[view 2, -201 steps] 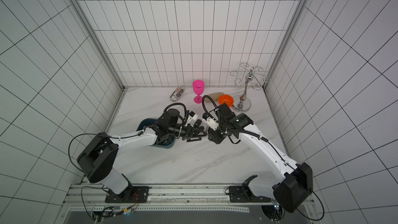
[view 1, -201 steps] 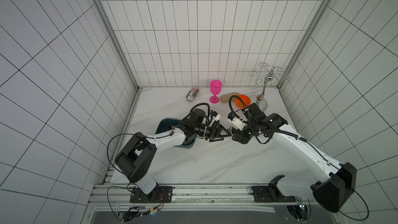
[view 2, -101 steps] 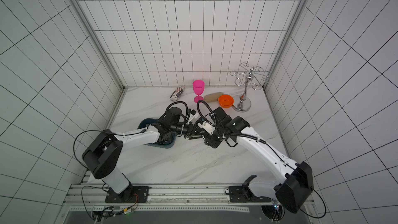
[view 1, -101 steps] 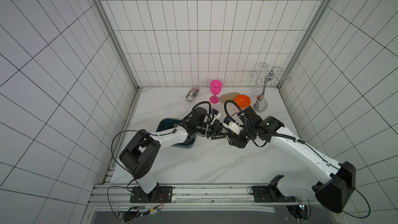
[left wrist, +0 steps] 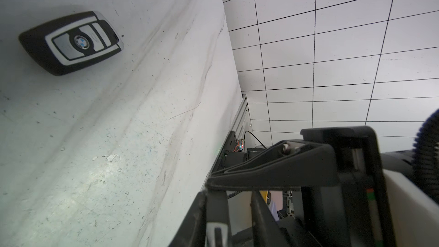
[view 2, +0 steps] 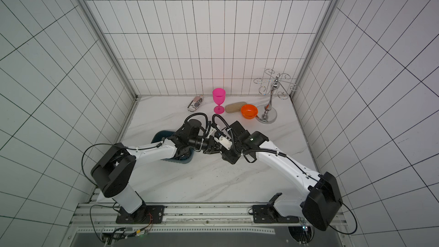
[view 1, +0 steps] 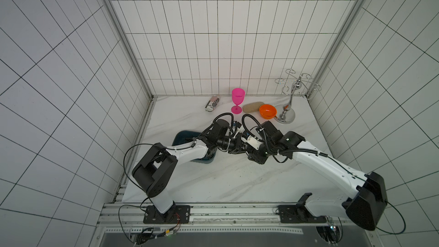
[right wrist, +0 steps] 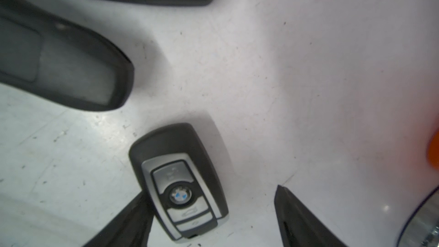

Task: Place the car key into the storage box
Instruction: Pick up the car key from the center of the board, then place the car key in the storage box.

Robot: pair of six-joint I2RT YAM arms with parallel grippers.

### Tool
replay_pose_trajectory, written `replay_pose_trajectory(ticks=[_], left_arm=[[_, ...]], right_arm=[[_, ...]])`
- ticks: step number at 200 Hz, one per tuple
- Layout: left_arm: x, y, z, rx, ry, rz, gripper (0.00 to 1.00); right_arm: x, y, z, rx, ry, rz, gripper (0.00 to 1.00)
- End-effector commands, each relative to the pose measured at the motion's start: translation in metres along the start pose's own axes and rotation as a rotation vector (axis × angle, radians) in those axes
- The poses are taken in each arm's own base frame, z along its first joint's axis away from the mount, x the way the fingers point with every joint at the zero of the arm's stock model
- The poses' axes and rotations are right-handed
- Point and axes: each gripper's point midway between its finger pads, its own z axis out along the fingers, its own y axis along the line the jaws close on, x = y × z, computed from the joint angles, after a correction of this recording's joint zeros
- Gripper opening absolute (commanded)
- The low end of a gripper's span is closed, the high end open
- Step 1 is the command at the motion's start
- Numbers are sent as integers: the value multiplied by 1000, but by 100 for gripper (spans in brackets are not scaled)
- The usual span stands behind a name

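car key lies flat on the marble tabletop, buttons and badge up. it is outside the storage box, near it on the side toward the right arm, under the spot where the two claws meet. the top views hide it. long axis runs roughly along the reach of the right claw, slightly skewed: silver-trimmed end toward that claw's wrist, plain black end pointing away, toward other dark things on the table. right claw: fingers apart, well above the key, not touching it. left claw: fingers close with a slim gap in the left wrist view, a dark thing with a silver end seen in it; open or closed, cannot tell. the left wrist view also shows the key off to one side of those fingers, not between them. vs one second ago: the claws had a visible gap between them in the top views, now they overlap nose to nose. right arm has swung in toward the box, so the orange bowl is fully uncovered where the arm's cable crossed it before. left claw was spread wider then. box, pink goblet and chrome stand sit where they were.
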Motion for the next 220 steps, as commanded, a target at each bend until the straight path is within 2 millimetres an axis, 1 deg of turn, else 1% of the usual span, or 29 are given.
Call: replay_pose_trajectory(ticks=[1,8,20,36,43,49,57,74,76,88,89,108,109,110,111,112,113,115,127,142,152,167,179,187,202,212,220], left_arm=[[7,-9,0,32,20,30,26],[7,-9,-1,31,20,29,23],[7,-8,-1,29,20,27,12],[8,-6,-1,26,21,23,10],[8,-6,0,26,22,25,3],[8,-6,0,27,23,27,0],[8,-6,-1,26,23,29,0],[7,-5,-2,16,22,35,0],[7,-5,-2,15,21,37,0],[6,-5,-3,10,21,40,0],[6,-5,-3,10,21,40,0],[2,-2,-7,-5,7,37,0],[2,-2,-8,-5,6,37,0],[1,-1,-8,-7,4,35,0],[1,-1,-8,-7,3,35,0],[1,-1,-9,-8,2,35,0],[1,-1,-9,-9,0,34,0],[0,0,-10,-11,-4,33,0],[-7,7,-19,-30,-31,15,0],[-18,20,-36,-69,-76,-8,0],[-26,32,-53,-125,-117,-23,0],[-36,46,-84,-222,-185,-22,0],[-42,58,-113,-353,-251,-30,0],[-43,66,-134,-451,-288,-44,0],[-42,84,-174,-645,-365,-67,0],[-38,93,-195,-738,-402,-84,0],[-34,100,-206,-787,-413,-105,0]], right_arm=[[-9,-12,12,59,-19,-5,8],[-10,-14,14,67,-17,-3,8],[-12,-16,16,75,-17,-1,8],[-14,-19,16,89,-21,4,8],[-15,-20,15,97,-21,8,8],[-15,-21,15,102,-22,10,10],[-15,-22,15,106,-20,12,13],[-13,-25,15,126,-21,24,33],[-13,-25,15,127,-21,24,34],[-12,-25,15,132,-36,31,47],[-12,-25,15,132,-39,32,49],[-13,-26,11,144,-72,46,63],[-13,-26,11,145,-74,48,65],[-13,-27,11,146,-75,48,71],[-13,-27,10,147,-78,49,78],[-14,-27,10,148,-80,49,89],[-13,-27,10,149,-81,50,95],[-14,-27,9,151,-84,52,100],[-15,-30,4,173,-105,64,99],[-16,-34,-7,203,-141,77,99],[-16,-39,-15,237,-169,92,99],[-15,-48,-28,305,-232,134,99],[-11,-56,-37,358,-275,178,99],[-6,-64,-41,404,-291,218,99],[9,-81,-46,506,-289,317,98],[19,-84,-42,519,-245,307,98],[25,-85,-39,533,-197,281,99]])
